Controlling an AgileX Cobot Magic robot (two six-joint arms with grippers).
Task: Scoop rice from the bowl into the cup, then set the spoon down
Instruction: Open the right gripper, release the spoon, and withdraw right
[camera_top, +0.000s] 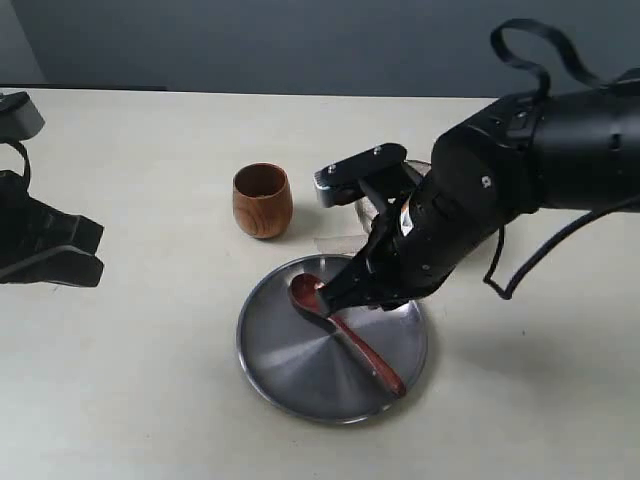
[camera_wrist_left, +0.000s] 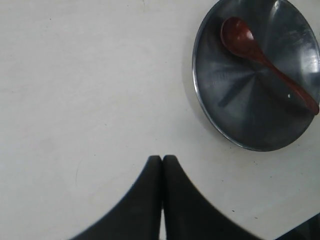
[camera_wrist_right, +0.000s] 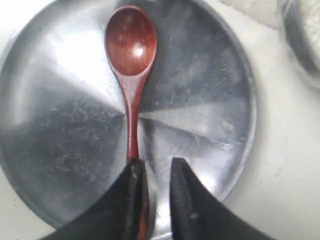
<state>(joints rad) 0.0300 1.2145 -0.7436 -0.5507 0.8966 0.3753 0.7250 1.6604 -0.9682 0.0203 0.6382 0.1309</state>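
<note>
Right wrist view was the closest look. The right gripper (camera_wrist_right: 156, 165) had its fingers (camera_wrist_right: 130, 200) a little apart, with steel showing in the gap, so it wasn't clamped on anything. The spoon (camera_wrist_right: 131, 60) lay flat on the plate (camera_wrist_right: 60, 150), hollow side up. Its handle ran in under the inner edge of one finger, and I couldn't tell if they touched. (mik)

Ok, and the other claw? (jo_r)

Left wrist view had the left gripper (camera_wrist_left: 161, 160) pressed together with nothing in it and the table (camera_wrist_left: 75, 100) under it. Plate and spoon were well apart from it. (mik)

Where did everything sit overall? (jo_r)

Exterior view: the plate was nearest the camera. The spoon lay across it, head toward the cup (camera_top: 262, 200) and handle toward the front. The right gripper was low over the spoon, near the head end. Behind the plate the cup stood upright, not touching it. The bowl (camera_top: 368, 213) was back beside the cup but mostly hidden behind the right arm, so only a bit of shiny rim showed. I couldn't make out the rice for sure. The left arm was way off at the left edge, far from all of it. (mik)
</note>
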